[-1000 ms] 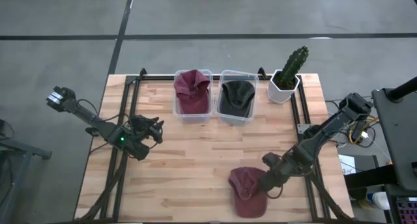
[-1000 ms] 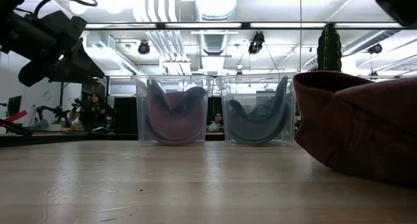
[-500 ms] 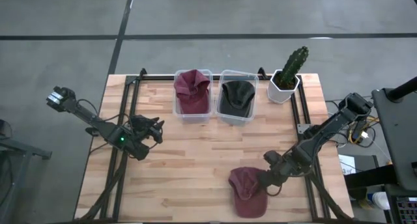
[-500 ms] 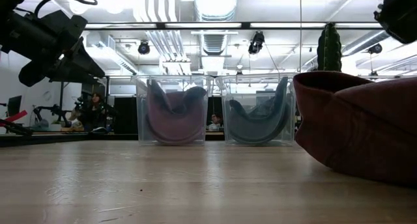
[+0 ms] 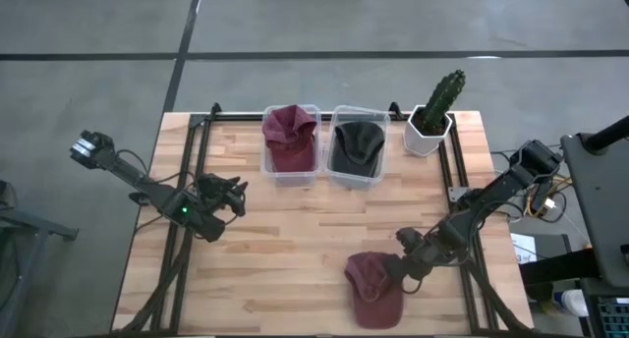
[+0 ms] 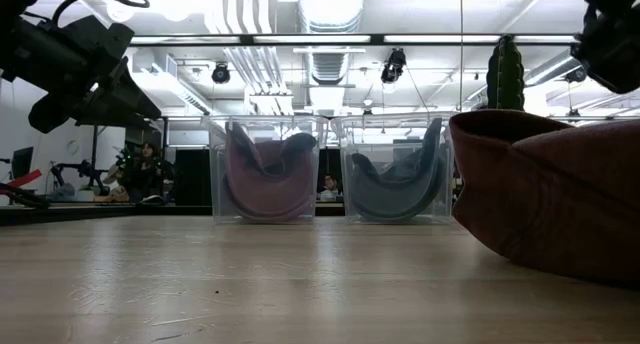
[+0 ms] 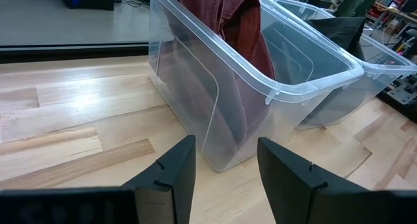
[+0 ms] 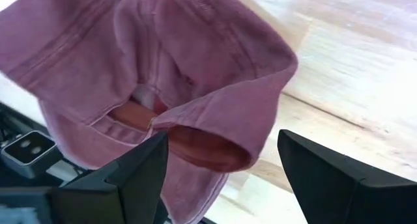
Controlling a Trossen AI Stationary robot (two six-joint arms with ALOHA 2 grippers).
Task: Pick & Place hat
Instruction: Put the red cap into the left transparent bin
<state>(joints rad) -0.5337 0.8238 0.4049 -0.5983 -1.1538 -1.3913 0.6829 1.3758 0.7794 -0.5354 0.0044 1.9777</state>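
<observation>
Clearly the right pincer, jaws wide apart, hangs at the right edge of the maroon hat on the bench's near side; hat runs near-to-far. Left pincer waits, parted, far-left.

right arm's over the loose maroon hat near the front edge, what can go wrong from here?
1. The maroon hat lies at the table's front edge; a push from the right gripper might slide it off.
2. Its fingers are open over soft folds, so they may pinch one layer only.
3. The left bin already holds a hat.
</observation>
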